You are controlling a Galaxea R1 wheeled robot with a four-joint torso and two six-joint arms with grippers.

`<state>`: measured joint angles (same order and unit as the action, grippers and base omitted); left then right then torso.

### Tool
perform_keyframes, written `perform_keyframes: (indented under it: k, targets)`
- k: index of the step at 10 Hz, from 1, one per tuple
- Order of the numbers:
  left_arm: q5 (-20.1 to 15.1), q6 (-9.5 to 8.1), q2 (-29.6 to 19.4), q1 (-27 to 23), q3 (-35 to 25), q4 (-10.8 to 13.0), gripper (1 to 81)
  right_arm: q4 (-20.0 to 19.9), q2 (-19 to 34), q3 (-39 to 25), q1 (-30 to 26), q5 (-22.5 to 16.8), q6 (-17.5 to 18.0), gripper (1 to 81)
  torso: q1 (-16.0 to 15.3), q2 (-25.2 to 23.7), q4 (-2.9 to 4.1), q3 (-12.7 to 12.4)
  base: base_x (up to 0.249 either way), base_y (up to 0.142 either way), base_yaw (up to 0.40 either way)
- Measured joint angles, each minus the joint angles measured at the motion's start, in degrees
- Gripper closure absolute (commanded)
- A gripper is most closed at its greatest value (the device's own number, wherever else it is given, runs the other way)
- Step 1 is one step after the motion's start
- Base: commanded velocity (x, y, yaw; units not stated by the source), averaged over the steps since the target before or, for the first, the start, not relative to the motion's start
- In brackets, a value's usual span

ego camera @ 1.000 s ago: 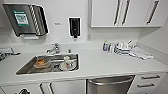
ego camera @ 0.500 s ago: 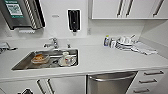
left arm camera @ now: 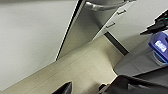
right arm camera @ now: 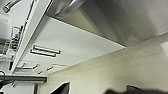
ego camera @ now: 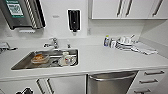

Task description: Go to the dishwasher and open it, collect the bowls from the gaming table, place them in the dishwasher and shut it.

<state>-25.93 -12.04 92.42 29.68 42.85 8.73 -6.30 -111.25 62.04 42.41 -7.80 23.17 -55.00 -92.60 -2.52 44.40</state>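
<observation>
While I faced the white counter, I saw the sink with dishes on the left and the dishwasher, door closed, below the counter edge further right. I could not tell whether either claw was clenched or released.

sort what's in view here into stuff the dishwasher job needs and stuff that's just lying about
Belongs to the job:
- dishwasher, door closed, under the counter right of the sink

Just lying about:
- sink holding dishes
- faucet
- bottle and stacked dishes on the counter
- black soap dispenser on the wall
- paper towel dispenser
</observation>
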Motion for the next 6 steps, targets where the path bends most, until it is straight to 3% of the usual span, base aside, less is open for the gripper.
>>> perform_keyframes:
  k: [4,6]
  targets:
    - [-0.2,0.01,1.0,-2.0,0.0,0.1,1.0,0.2,-3.4,4.4,-5.5,-6.7,14.3,1.0,0.0,0.0,0.0,0.0,0.0,0.0,0.0]
    - [-1.1,0.0,2.6,-3.6,0.0,0.1,1.0,0.3,-5.5,5.7,-8.9,-10.2,19.0,1.0,0.0,0.0,0.0,0.0,0.0,0.0,0.0]
